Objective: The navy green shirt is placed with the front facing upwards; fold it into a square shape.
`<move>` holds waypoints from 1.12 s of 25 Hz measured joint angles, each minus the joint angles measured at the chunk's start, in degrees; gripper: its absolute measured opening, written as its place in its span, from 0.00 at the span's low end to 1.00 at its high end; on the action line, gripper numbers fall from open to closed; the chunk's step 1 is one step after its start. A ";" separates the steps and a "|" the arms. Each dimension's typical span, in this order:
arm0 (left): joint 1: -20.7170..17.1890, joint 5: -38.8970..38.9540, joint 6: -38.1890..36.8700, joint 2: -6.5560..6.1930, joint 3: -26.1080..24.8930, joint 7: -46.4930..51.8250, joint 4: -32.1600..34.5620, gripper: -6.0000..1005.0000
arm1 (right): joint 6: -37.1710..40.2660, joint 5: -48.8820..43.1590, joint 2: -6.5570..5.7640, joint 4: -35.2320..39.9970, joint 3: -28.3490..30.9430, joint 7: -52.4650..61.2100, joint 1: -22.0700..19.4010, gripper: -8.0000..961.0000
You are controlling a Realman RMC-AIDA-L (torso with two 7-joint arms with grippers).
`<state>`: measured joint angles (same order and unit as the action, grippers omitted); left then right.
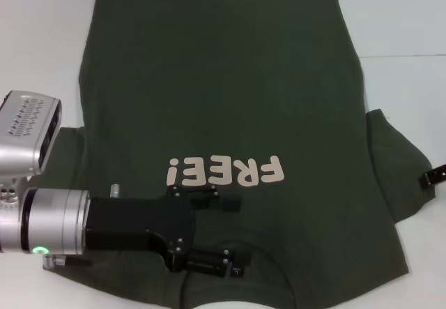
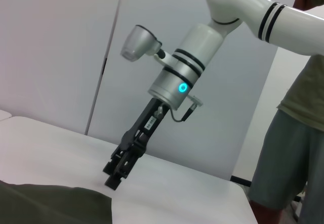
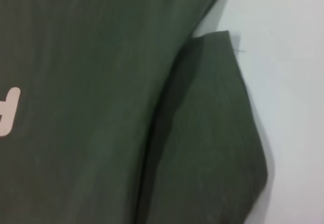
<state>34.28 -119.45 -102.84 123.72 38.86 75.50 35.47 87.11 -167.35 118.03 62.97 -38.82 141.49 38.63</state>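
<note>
The navy green shirt (image 1: 223,100) lies spread flat on the white table (image 1: 42,44), front up, with the pale "FREE!" lettering (image 1: 226,172) and the collar toward me. My left gripper (image 1: 216,229) hovers open over the collar area just below the lettering, with nothing between its jaws. At the table's right side my right gripper (image 1: 434,177) points down just beyond the right sleeve (image 1: 401,162); the left wrist view shows the right gripper (image 2: 117,172) standing next to the shirt's edge (image 2: 55,204). The right wrist view looks down on that sleeve (image 3: 212,133).
Bare white table (image 3: 293,57) surrounds the shirt on the left, right and far sides. In the left wrist view a person (image 2: 293,133) in an olive top and grey shorts stands beside the table, beyond my right arm.
</note>
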 joint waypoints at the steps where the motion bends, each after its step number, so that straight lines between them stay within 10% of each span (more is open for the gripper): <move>1: 0.02 0.00 0.00 0.02 0.01 0.00 -0.02 0.88 | -0.58 -0.03 0.00 -0.73 -0.11 0.22 0.36 0.95; 28: -0.23 -0.08 0.01 0.03 0.07 0.00 -0.04 0.88 | -4.78 -0.08 -0.79 -9.45 0.14 1.41 2.31 0.81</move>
<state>34.06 -119.53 -102.83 123.75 38.93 75.50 35.42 82.34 -167.43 117.24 53.53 -38.68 142.90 40.94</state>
